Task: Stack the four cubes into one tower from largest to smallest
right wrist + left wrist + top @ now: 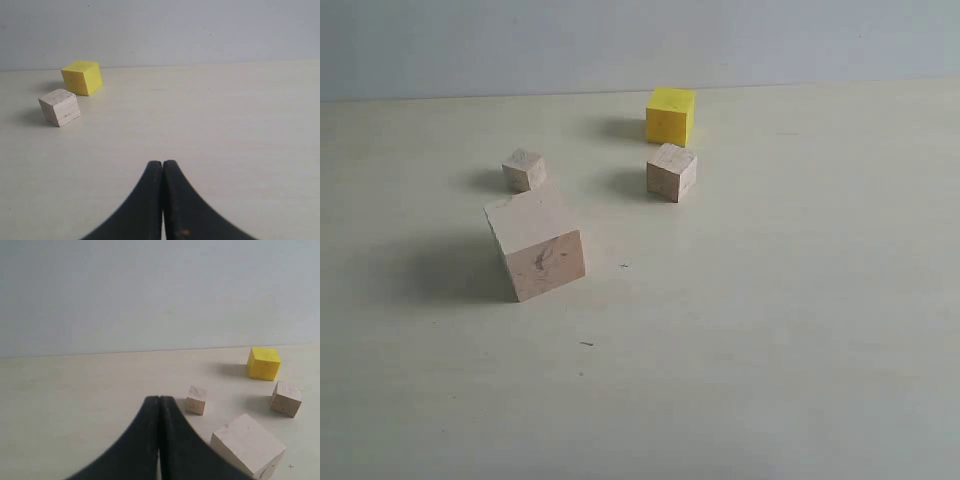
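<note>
Stacking not yet begun: large cube, tiny cube, mid cube and yellow cube stand apart on the tabletop. The left tool and right tool are closed, empty. Next, likely: open a tool, grasp yellow cube, centre it on large cube.

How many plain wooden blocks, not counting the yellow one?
3: the large cube nearest the camera, the tiny cube just behind it, the mid-sized cube in front of the yellow cube.

Pale table bears large cube, yellow cube, medium cube, tiny cube.
</note>
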